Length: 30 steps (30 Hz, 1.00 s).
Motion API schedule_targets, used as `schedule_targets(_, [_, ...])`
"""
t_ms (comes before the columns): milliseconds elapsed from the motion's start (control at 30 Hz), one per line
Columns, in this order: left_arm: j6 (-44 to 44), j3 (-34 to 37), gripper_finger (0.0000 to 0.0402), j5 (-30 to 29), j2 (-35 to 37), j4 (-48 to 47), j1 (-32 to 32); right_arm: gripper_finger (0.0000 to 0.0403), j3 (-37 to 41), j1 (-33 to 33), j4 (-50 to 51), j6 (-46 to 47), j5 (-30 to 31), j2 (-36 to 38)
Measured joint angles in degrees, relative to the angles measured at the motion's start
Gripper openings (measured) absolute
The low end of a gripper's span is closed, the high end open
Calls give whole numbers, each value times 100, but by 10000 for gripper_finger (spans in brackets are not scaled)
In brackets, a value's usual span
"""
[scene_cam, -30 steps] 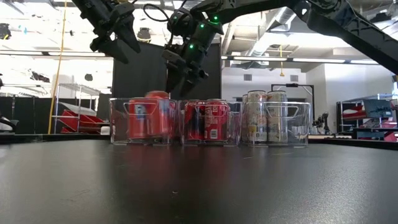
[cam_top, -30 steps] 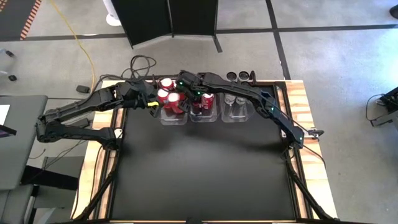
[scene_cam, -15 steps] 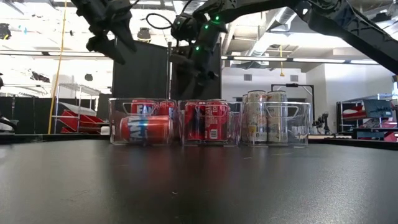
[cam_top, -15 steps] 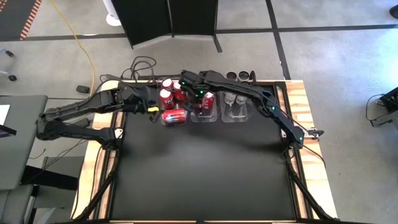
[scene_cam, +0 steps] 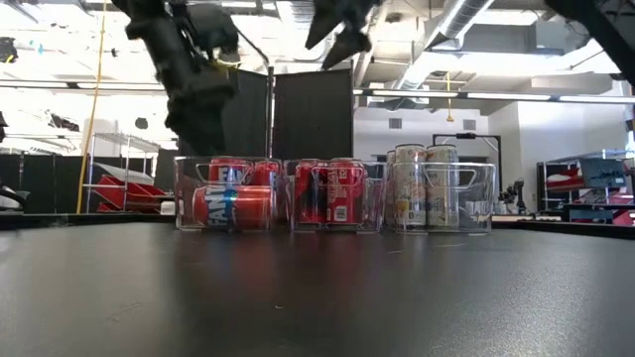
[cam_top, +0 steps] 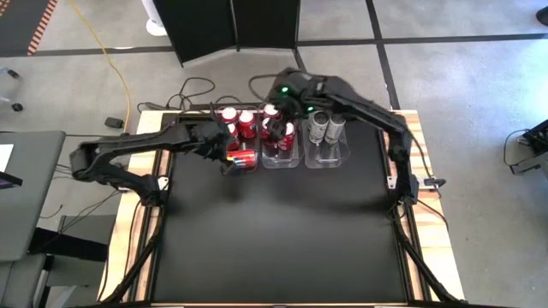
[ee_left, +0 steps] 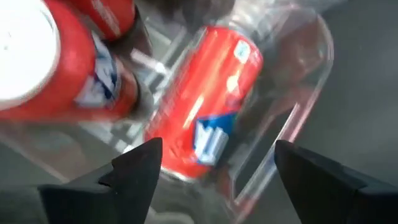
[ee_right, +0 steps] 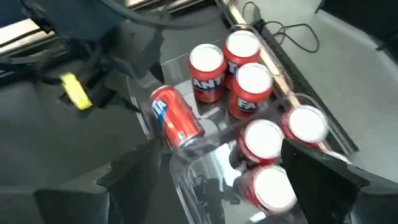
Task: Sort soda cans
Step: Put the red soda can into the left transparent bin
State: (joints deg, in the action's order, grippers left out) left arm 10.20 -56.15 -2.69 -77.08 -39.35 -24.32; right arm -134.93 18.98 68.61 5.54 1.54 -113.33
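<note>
Left gripper (ee_left: 214, 163) gapes empty over a toppled can (ee_left: 208, 102) at twelve o'clock; right gripper (ee_right: 224, 177) open, empty, above bins (cam_top: 282, 158).

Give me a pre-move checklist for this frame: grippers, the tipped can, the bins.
1. Left gripper open, holding nothing: ok.
2. Right gripper open, raised above the bins: ok.
3. Tipped red can upright in left bin: not ok, it lies on its side.
4. Middle bin red cans upright: ok.
5. Silver cans alone in right bin: ok.
6. Left gripper over tipped can: ok.
</note>
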Motion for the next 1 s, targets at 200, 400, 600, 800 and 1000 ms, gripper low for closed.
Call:
schedule_targets(200, [-842,-498,277,-9,-753,-39,-66,344,0,44,527,43,-1,311])
schedule_targets(400, [-1744,-954,259,91,-1451,-139,-33,344,0,44,784,109,0,444])
schedule_targets(600, [-2362,-1114,257,75,-1948,-199,-17,344,0,44,893,155,2,467])
schedule_targets(800, [-2690,-1117,257,73,-2126,-287,-17,344,0,42,931,152,2,471])
schedule_targets(1000, [-2807,-1106,267,114,-2129,-303,-48,344,0,42,906,152,4,471])
